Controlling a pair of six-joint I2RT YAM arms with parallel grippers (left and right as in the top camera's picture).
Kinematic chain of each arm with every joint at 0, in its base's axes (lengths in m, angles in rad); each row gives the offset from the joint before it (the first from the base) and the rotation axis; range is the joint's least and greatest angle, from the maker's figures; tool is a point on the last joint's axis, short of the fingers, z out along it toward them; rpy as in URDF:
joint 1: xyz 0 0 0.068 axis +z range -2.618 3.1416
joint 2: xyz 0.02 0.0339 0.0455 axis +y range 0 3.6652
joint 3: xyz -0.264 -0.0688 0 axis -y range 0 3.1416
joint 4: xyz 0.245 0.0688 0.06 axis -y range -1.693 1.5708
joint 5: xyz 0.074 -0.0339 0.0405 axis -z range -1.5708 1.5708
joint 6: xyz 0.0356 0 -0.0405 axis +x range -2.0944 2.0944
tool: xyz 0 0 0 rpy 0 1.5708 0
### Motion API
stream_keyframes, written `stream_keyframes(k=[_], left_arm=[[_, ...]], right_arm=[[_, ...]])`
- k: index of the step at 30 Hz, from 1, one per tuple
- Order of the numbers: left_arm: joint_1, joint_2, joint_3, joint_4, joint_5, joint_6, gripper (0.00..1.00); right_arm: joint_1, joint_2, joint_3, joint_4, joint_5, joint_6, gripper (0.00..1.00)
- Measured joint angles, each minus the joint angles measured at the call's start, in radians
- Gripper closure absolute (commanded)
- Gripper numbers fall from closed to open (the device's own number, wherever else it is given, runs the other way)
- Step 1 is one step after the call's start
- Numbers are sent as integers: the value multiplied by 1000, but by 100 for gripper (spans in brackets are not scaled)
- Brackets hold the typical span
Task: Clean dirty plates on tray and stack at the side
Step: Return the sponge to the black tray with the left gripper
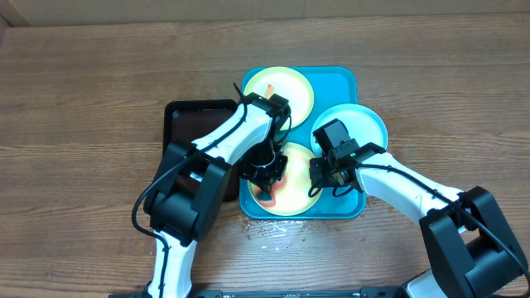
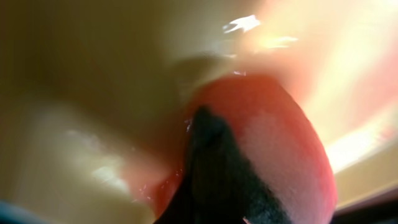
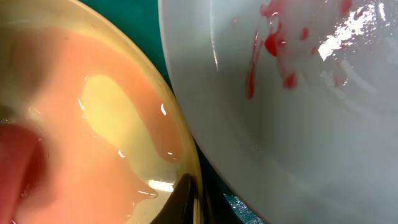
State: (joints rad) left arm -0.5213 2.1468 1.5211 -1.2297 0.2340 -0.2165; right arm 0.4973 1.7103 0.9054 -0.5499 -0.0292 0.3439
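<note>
Tray: the turquoise tray (image 1: 339, 83) lies in the middle of the wooden table (image 1: 83, 83), with a smaller black tray (image 1: 186, 124) touching its left side.
Far plate: a yellow-green plate (image 1: 277, 89) sits in the tray's far left corner, with a small red smear near its middle.
Right plate: the pale blue-white plate (image 1: 356, 128) lies over the tray's right rim – the right wrist view shows red streaks and drops on it.
Near plate: the second yellow-green plate (image 1: 294, 194) fills the tray's near end, its face covered with a thin pinkish film.
Left gripper: the left gripper (image 1: 265, 174) is down over the near plate's left half. A red rounded lump (image 1: 267, 196) sits at its tip, and one black finger (image 2: 214, 168) presses against it. The wrist view is too close and blurred, so I cannot tell whether the jaws are clamped on the lump.
Right gripper: the right gripper (image 1: 325, 178) is at the near plate's right rim, between it and the blue-white plate. One dark finger (image 3: 183, 199) lies right on that rim – whether the jaws pinch it cannot be told.
</note>
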Motion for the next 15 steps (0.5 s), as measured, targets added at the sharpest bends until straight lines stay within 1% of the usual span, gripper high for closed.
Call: stream_keyframes(k=[3,6,11,15], left_arm=[[22,-26,0,-7,-82,-90,95],[70,-89,-2,-8,-131,-141,96],[179,-312,-3,-12,-185,-169,96],[264,-434,-2,-35,-220,-168,96]], right_arm=[[0,0,0,0,0,0,95],[0,0,0,-1,0,0,95],[0,0,1,-2,0,-1,95],[0,0,1,-2,0,0,96]])
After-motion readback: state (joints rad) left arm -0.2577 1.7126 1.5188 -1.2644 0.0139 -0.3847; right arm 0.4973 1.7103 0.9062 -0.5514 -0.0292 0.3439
